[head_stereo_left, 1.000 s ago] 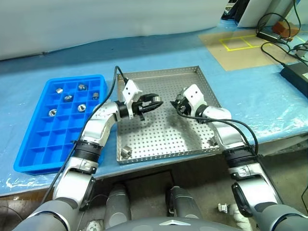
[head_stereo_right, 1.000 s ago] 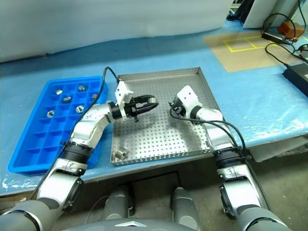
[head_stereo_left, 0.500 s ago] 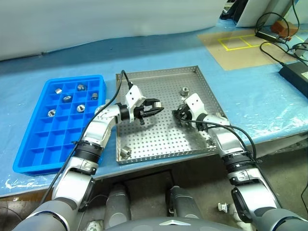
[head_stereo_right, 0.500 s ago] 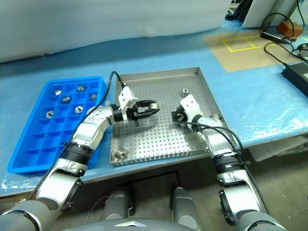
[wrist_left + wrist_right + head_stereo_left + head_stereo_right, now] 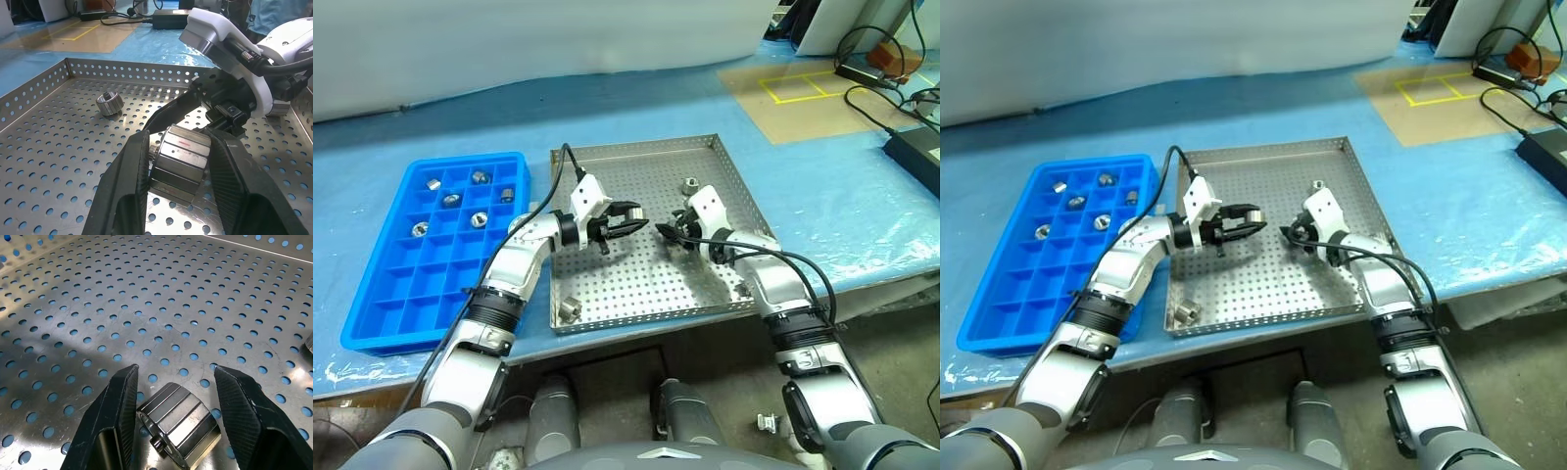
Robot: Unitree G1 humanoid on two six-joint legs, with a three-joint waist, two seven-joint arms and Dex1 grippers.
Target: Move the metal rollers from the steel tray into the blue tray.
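The left gripper (image 5: pixel 178 156) is clamped on a roller (image 5: pixel 180 159), its ribbed black fingers (image 5: pixel 128 178) pressing a faceted, polished steel cylinder that it holds above the steel tray (image 5: pixel 607 294). Facing it close by, the right gripper (image 5: pixel 175 396) has its textured fingers apart, a second faceted roller (image 5: pixel 178 423) lying on the tray between them. The tray is a shiny square sheet, punched with even rows of round holes, with a low rim. Three more rollers lie there, one (image 5: pixel 689 184) toward the far side and one (image 5: pixel 571 308) by each near corner. Beside it, on the left, the blue tray (image 5: pixel 372 318), a moulded plastic grid of square cells, holds several rollers (image 5: pixel 450 200) in its far cells.
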